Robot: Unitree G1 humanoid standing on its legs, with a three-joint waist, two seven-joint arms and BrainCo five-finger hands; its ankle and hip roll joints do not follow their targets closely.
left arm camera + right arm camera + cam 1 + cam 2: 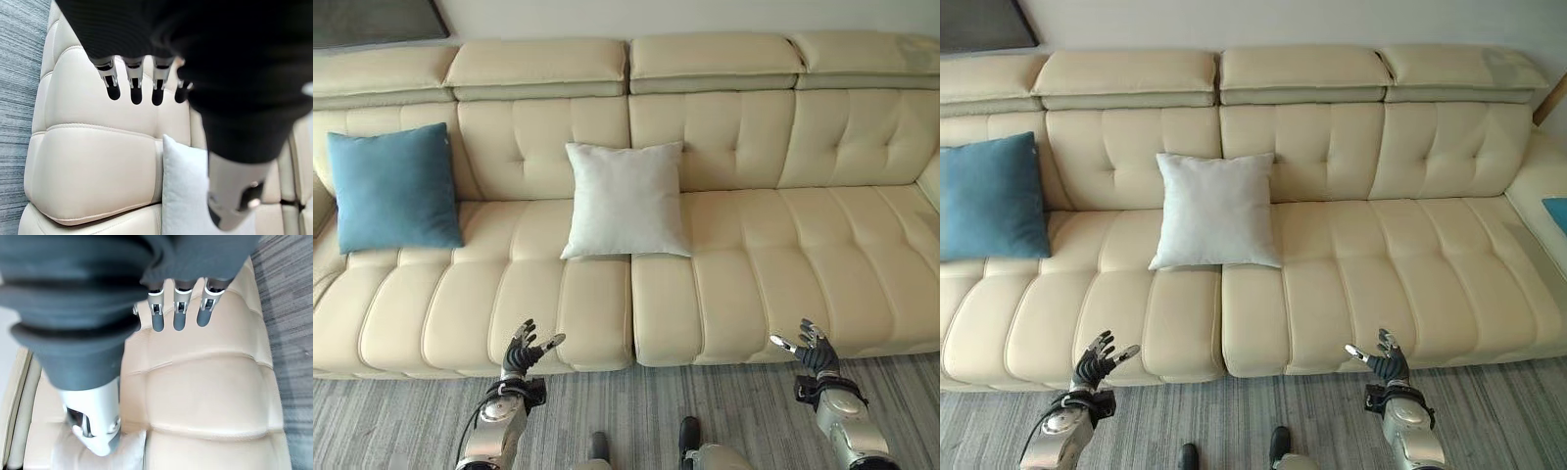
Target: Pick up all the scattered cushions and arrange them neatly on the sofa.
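Observation:
A blue cushion (395,188) leans against the backrest at the left end of the cream sofa (773,264). A white cushion (626,201) stands upright at the sofa's middle, also seen as the white cushion (188,193) past my left hand. A corner of another blue cushion (1557,212) lies on the sofa's right side section. My left hand (523,352) is low in front of the seat edge, fingers straight, holding nothing. My right hand (813,350) is level with it at the right, open and empty too.
Grey striped carpet (636,411) runs along the sofa's front. A dark frame (372,20) hangs on the wall at the upper left. The sofa's right half has a bare seat.

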